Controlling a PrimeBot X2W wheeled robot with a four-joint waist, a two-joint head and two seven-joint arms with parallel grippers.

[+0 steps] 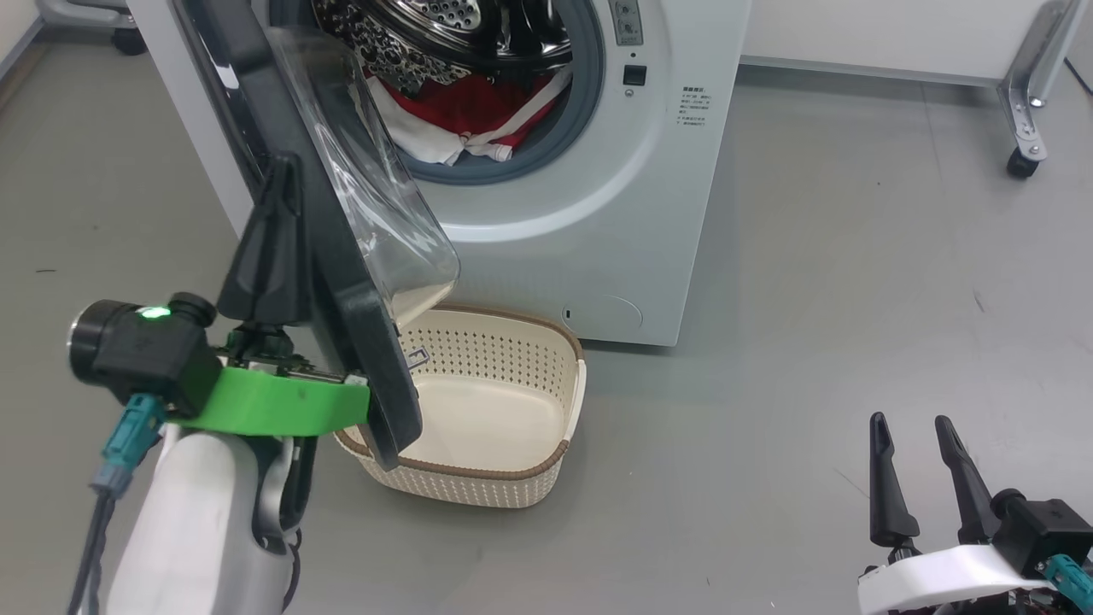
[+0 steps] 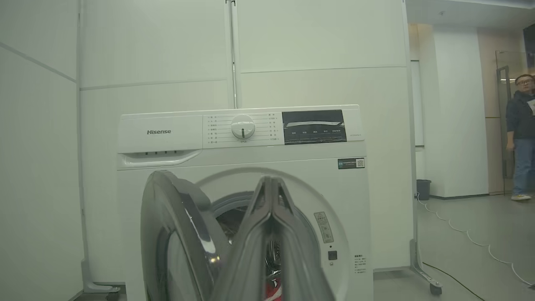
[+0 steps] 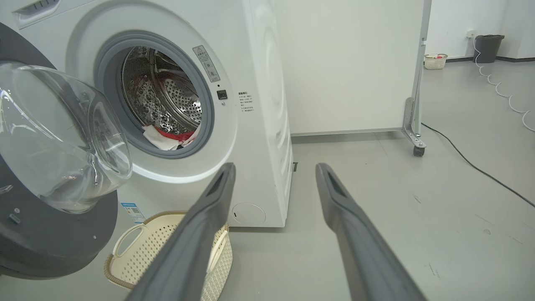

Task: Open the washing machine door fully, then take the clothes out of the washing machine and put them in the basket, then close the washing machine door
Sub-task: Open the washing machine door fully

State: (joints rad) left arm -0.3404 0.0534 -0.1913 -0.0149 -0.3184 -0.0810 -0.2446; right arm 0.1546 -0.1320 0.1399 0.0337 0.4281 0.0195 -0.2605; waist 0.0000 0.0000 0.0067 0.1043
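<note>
Big white front-load washing machine (image 1: 598,239) dead ahead, grey-ringed mouth uncovered. Its round door w/ glossy black rim + bulging clear glass bowl (image 1: 337,256) stands approx half open, edge-on to me, hinge on my L, bowl facing the mouth. Not fully open imo, so step 1 isn't done.

Small cream perforated plastic basket w/ brown rim (image 1: 478,489) is on the floor at the machine's foot, L end under the door's lower edge, nothing in it. Red clothes w/ white trim (image 1: 478,107) are heaped in the bottom of the steel drum, at the lip.

L gripper (image 1: 280,175): jaws together, nothing between them, fingers lying up the door's outer face. Looks like contact w/ the rim, can't confirm. R gripper (image 1: 912,434): jaws wide apart, holding nothing, low R, well clear of the machine.

Key geometry: door sits between L jaws and the clothes. R has a clear line up-and-left into the mouth, so R arm for the grab. Door needs to swing further L first.
</note>
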